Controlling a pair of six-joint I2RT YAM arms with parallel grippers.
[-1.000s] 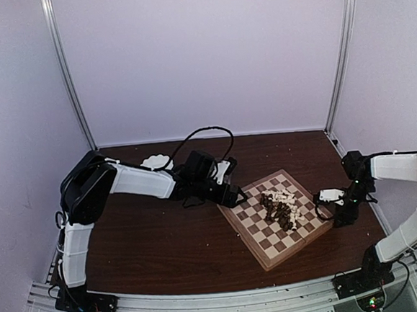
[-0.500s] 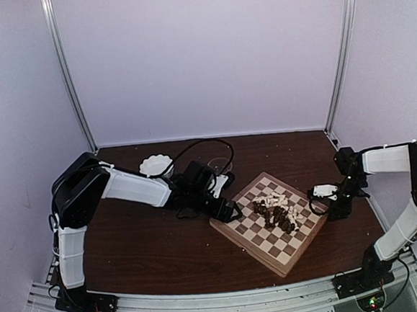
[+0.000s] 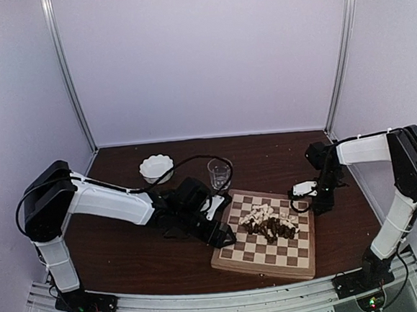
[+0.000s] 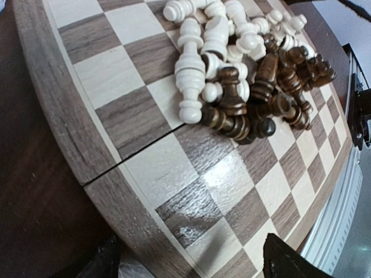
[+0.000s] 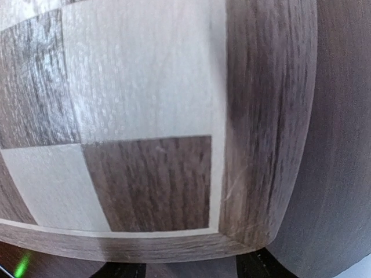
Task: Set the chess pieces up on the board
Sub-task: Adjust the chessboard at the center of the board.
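Observation:
The board (image 3: 264,263) lies flat on the dark table, its sides almost square to the table's front edge. The chess pieces (image 3: 270,222), cream and dark brown, lie tumbled in one heap at the board's middle; the left wrist view shows the same pile (image 4: 243,75). My left gripper (image 3: 225,235) is low at the board's left edge, open wide (image 4: 194,260), one finger beside the rim (image 4: 52,104) and the other over the squares. My right gripper (image 3: 302,192) sits at the far right corner (image 5: 266,116), its fingertips (image 5: 261,271) apart just below that corner.
A white scalloped bowl (image 3: 157,167) and a clear glass (image 3: 219,173) stand behind the board's left side, close to my left arm. Metal posts and pale walls close in the table on three sides. A metal rail (image 3: 206,304) runs along the front.
The board has turned from a diamond stance to nearly square and slid toward the front. Both grippers moved with its edges, and the right gripper's jaws narrowed a little.

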